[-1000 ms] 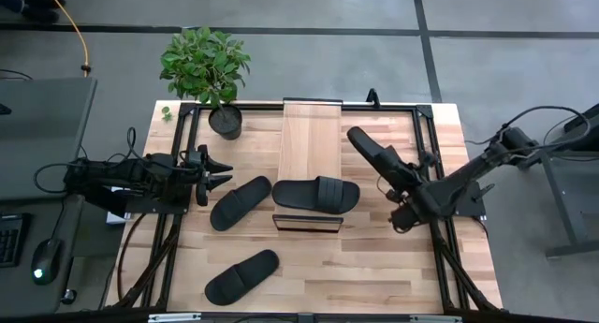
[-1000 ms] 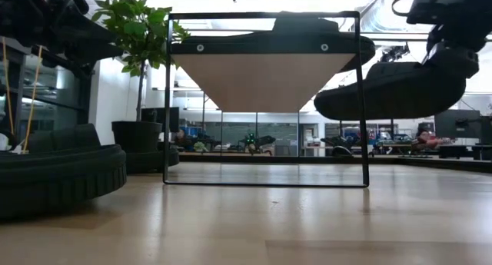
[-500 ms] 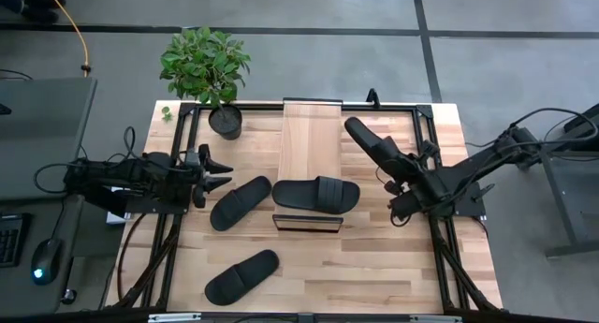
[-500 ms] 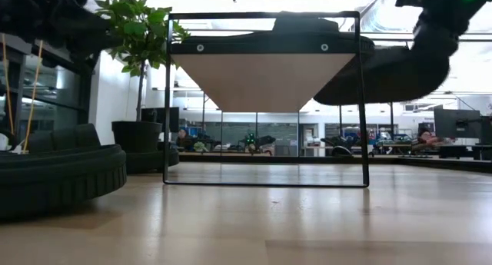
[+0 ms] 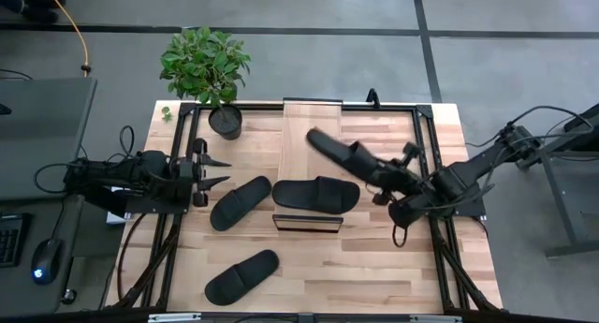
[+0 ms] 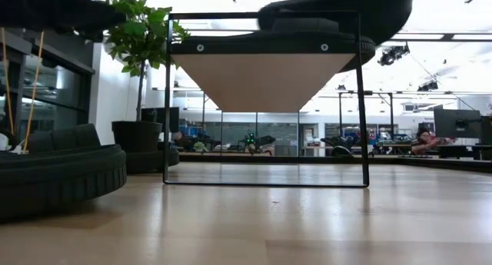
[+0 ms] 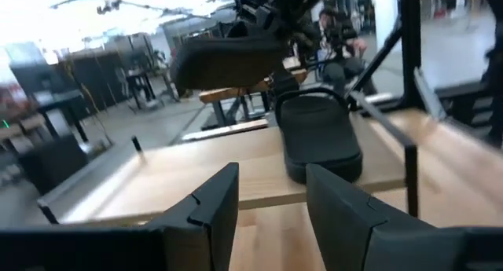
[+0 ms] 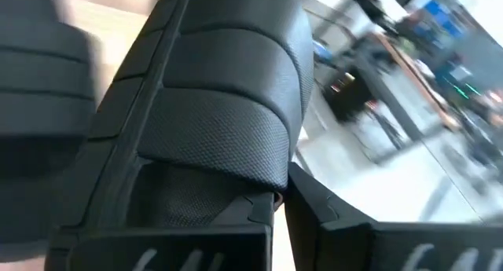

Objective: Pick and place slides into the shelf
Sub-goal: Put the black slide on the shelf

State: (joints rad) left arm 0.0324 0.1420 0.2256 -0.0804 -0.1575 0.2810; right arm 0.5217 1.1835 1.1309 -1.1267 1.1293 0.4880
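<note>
My right gripper (image 5: 391,183) is shut on a black slide (image 5: 344,154) and holds it in the air over the shelf (image 5: 309,126), a light plank on a dark frame. In the low view this slide (image 6: 338,8) hangs above the shelf top. A second slide (image 5: 316,193) lies sole-down across the shelf's near end. Two more slides (image 5: 240,202) (image 5: 242,276) lie flat on the table, left of the shelf. My left gripper (image 5: 213,170) hovers open at the table's left side, with nothing between its fingers (image 7: 216,204). My right gripper pinches the slide between its two fingers at the end nearest the table's right edge (image 5: 382,176), just behind the ribbed strap (image 8: 251,194). The fingers come slanting from the right, along the slide's length. The slide is lifted clear and reaches out leftward over the shelf.
A potted plant (image 5: 208,70) stands at the table's far left corner. A dark metal frame (image 5: 423,117) borders the table's far and side edges. Bare wood lies near the front edge and to the right of the shelf.
My right gripper has risen and gone toward the table's left, carrying the slide from beside the shelf's right edge up over the plank, above the slide lying there. The slide has swung to lie more across the shelf. My left gripper has rolled about its own axis in place.
</note>
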